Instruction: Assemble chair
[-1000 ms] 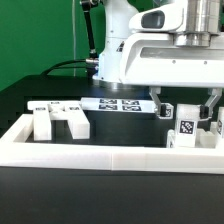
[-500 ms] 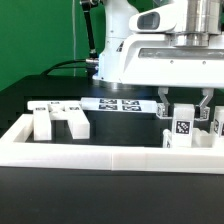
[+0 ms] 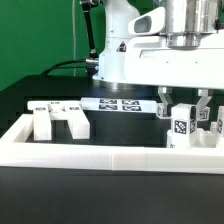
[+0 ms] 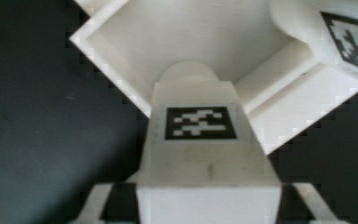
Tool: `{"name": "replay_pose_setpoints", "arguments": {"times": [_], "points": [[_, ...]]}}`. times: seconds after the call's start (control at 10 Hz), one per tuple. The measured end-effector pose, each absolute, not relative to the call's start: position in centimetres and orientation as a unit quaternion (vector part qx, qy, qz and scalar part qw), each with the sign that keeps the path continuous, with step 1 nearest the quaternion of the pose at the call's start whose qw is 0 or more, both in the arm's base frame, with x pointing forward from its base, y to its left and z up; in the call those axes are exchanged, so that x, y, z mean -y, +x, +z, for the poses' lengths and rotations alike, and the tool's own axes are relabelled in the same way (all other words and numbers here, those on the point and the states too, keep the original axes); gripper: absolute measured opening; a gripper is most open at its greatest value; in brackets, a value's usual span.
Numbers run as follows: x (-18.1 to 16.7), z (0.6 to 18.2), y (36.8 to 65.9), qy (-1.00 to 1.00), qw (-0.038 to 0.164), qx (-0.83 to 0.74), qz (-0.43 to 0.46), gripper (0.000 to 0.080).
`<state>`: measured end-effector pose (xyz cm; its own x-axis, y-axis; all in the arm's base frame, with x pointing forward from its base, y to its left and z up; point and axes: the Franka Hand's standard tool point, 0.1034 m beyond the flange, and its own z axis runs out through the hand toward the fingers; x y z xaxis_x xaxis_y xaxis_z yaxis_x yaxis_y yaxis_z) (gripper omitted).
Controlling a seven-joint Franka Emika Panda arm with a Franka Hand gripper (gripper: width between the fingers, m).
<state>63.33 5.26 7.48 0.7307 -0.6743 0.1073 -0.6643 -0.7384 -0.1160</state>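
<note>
Where the white border rail (image 3: 110, 157) runs along the near edge of the table (image 3: 125, 130), a tagged white chair piece (image 3: 181, 128) stands upright just behind it, toward the exterior view's right, with its tag facing the camera. Another white part (image 3: 214, 132) sits just beside it on the right, leaving little room on that side. The gripper (image 3: 183, 110) straddles the piece from above, one of its fingers (image 3: 163, 106) at each flank at a fairly narrow spread; whether the pads press on the piece cannot be told. The wrist view shows the piece filling the middle, with angled white surfaces (image 4: 167, 40) close beyond its end. Toward the exterior view's left, a group of chair parts (image 3: 60, 118) sits well apart, with bare black table open between. Farther back the marker board (image 3: 120, 103) lies flat
</note>
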Motion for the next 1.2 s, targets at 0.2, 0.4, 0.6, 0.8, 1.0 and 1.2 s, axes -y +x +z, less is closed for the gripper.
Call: {"name": "replay_pose_setpoints", "arguments": {"times": [0.2, 0.4, 0.6, 0.8, 1.0, 1.2], "points": [[-5.11, 7.42, 63.28, -0.882, 0.046, -0.464, -0.067, 0.0291], [-5.11, 7.45, 63.25, -0.830, 0.054, -0.552, -0.061, 0.0291], [-5.45, 7.44, 63.14, -0.777, 0.057, -0.624, -0.055, 0.0291], [-5.70, 7.42, 63.05, -0.711, 0.059, -0.698, -0.049, 0.0291], [-5.71, 7.43, 63.00, -0.661, 0.066, -0.747, -0.040, 0.0291], [-5.75, 7.44, 63.01, -0.684, 0.065, -0.725, -0.043, 0.0312]]}}
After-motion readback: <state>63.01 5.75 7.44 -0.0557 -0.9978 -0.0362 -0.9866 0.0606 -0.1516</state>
